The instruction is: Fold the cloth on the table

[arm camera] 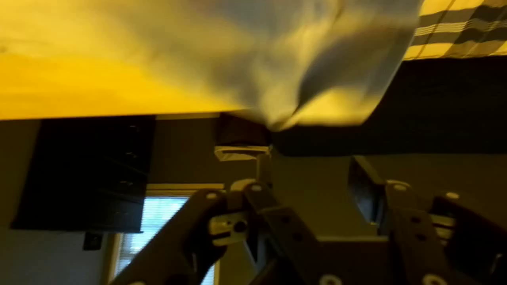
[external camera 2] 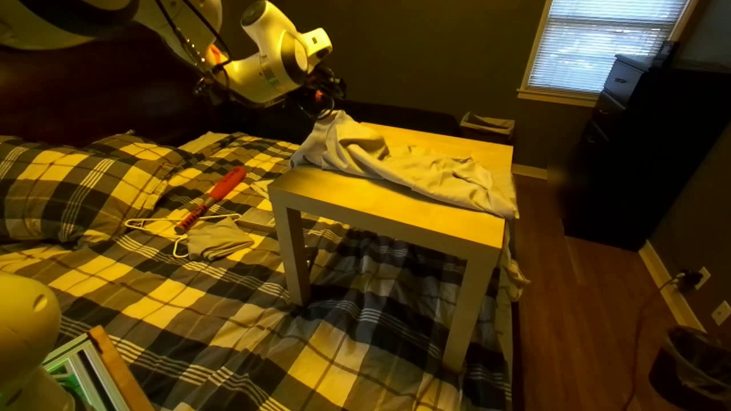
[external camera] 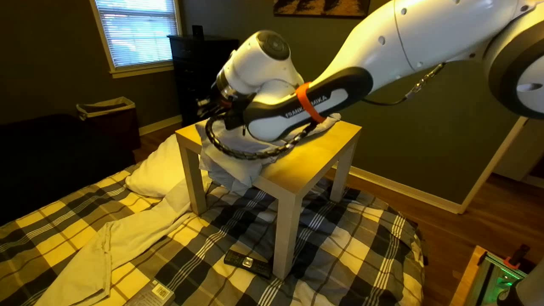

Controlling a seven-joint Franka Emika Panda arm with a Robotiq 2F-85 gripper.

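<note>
Robotiq gripper (arm camera: 313, 178) stands parted in the wrist view, its fingers (arm camera: 363, 192) well separated and nothing pinched between them, so it grasps nothing. Close by, the grey-white cloth (external camera 2: 422, 171) lies as a rumpled band across the yellow-topped side table (external camera 2: 365, 197), from the edge near the gripper to the opposite one, with a loose flap (external camera: 231, 175) hanging over the side. A raised peak (arm camera: 277, 109) of that fabric rises near one fingertip; a small gap seems to show, but blur stops me from telling whether they touch. My judgement is that the fold is begun but rough, the layers bunched rather than laid square. Working well here would first mean drawing the fingers straight back, so that neither snags the peak and drags it along. The flap looks the best thing to take next: come at its border from the side, close on a shallow bite, and make sure no lower layer is caught. Lift only enough to clear the surface, carry it inward low and slowly, and set it down before letting go, since such thin fabric would probably slump if dropped. Press lightly, too: the side table stands on what looks like a soft plaid duvet (external camera: 361, 229) and may rock under a hard push.
</note>
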